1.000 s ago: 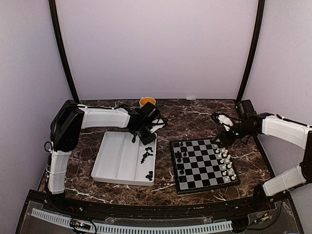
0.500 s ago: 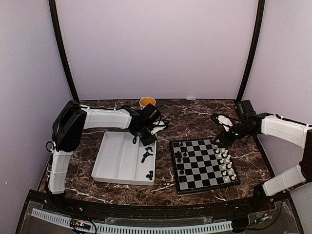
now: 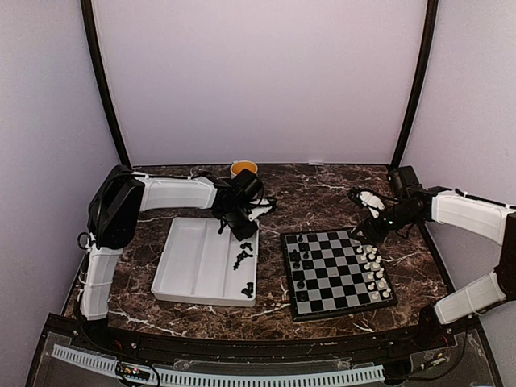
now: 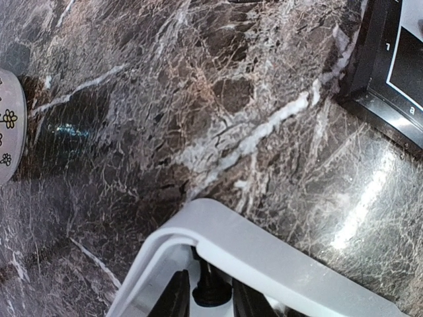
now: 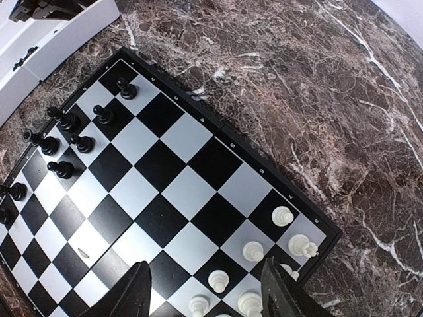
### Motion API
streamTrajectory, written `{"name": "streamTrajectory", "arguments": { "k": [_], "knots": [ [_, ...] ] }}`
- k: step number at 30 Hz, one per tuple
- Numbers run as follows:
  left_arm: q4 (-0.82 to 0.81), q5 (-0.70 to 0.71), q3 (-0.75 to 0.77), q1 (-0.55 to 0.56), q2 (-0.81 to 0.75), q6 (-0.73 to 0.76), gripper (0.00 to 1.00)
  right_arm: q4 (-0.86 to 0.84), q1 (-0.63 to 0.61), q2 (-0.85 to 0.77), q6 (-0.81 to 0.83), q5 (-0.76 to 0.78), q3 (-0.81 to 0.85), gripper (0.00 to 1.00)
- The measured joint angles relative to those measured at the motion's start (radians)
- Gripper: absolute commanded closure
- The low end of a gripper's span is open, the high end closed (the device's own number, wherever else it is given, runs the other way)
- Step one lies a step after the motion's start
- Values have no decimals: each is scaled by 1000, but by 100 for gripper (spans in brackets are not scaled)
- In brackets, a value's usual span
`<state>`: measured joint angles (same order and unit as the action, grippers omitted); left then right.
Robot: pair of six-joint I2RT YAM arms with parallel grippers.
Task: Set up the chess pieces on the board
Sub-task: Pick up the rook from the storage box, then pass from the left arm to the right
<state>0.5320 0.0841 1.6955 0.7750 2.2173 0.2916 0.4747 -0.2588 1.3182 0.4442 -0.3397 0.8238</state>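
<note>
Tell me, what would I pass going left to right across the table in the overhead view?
White tray → black pieces standing on the board → white pieces along its right edge.

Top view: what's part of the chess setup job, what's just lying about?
Job: board; black pieces on it; white pieces on it; unplaced black pieces.
Lying about: mug; white tray, holding the unplaced ones.

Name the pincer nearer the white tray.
Left. The left pincer is in the far right corner of the tray, closing on a black piece; the right pincer hangs open over the board.
</note>
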Motion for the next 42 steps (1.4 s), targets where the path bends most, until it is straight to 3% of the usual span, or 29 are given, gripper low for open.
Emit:
{"name": "streamTrajectory", "arguments": {
  "k": [7,17,24,30,35,42],
  "knots": [
    [8,2,0,0,0,-18,77,0,0,6,0,0,0,41],
    [32,-2,8,-3,0,-34,96,0,0,7,0,0,0,41],
    [53,-21,3,-6,-10,-45,97,0,0,6,0,0,0,42],
    [50,-58,-89,-8,-102,-59,98,22,0,2,0,-11,14,42],
    [-46,-151,-187,-8,-271,-60,97,100,0,19,5,-97,150,43],
    [-252,-348,-309,-8,-467,-85,97,195,-40,226,-44,-292,510,42]
  ]
}}
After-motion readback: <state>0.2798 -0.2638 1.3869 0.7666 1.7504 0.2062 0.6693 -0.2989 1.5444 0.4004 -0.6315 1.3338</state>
